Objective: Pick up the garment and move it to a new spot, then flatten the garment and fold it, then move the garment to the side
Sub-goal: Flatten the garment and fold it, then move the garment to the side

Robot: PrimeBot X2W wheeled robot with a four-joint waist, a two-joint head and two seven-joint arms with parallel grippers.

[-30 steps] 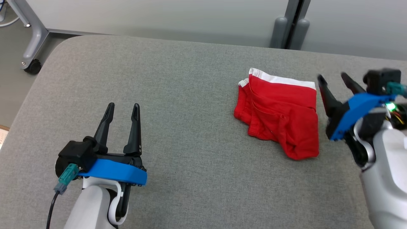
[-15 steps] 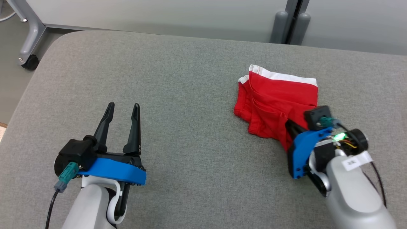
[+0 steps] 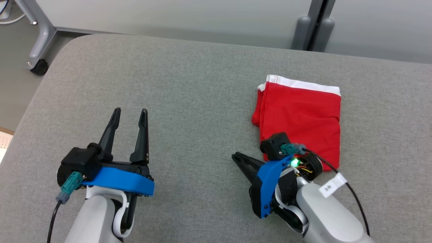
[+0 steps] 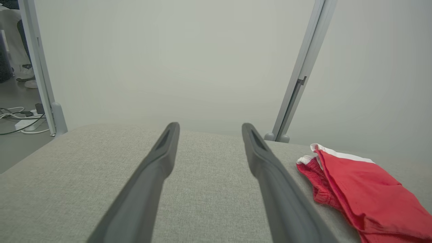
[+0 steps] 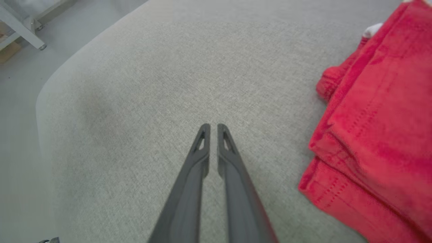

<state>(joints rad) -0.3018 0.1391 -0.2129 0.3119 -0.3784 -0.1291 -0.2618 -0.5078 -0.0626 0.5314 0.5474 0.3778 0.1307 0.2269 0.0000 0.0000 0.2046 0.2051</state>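
1. Grey woven fabric covers a wide padded table (image 3: 202, 84) with rounded corners. The bottom of the head view cuts off its near edge.
2. At far left, past the table's corner, a grey metal frame leg on a black caster wheel (image 3: 39, 66) stands on the floor. Its upper part runs out of the picture.
3. At lower left is the left gripper (image 3: 131, 111), black with a blue band, on a pale arm cut off at the bottom edge. Its two long fingers are spread apart with nothing between them, and bare table shows through the gap. It does not touch the table.
4. Right of centre, the right gripper (image 3: 236, 157) points leftward. From the head its fingers overlap into one dark wedge. The right wrist view shows them (image 5: 213, 126) drawn together with only a thin slit between, holding nothing, over bare fabric just beside the garment's left edge.
5. A small green light (image 3: 295, 162) glows on that wrist. Beside it, a white paper label (image 3: 332, 185) carries print too small to read.
6. On the table's right half, a folded red cloth garment with a white waistband (image 3: 300, 114) lies flat, waistband at the far side. The right wrist's black housing hides its near left corner. Both wrist views cut the garment off at their right edges.
7. Behind it, a grey upright post (image 3: 315, 23) stands against a pale wall, its top cut off.
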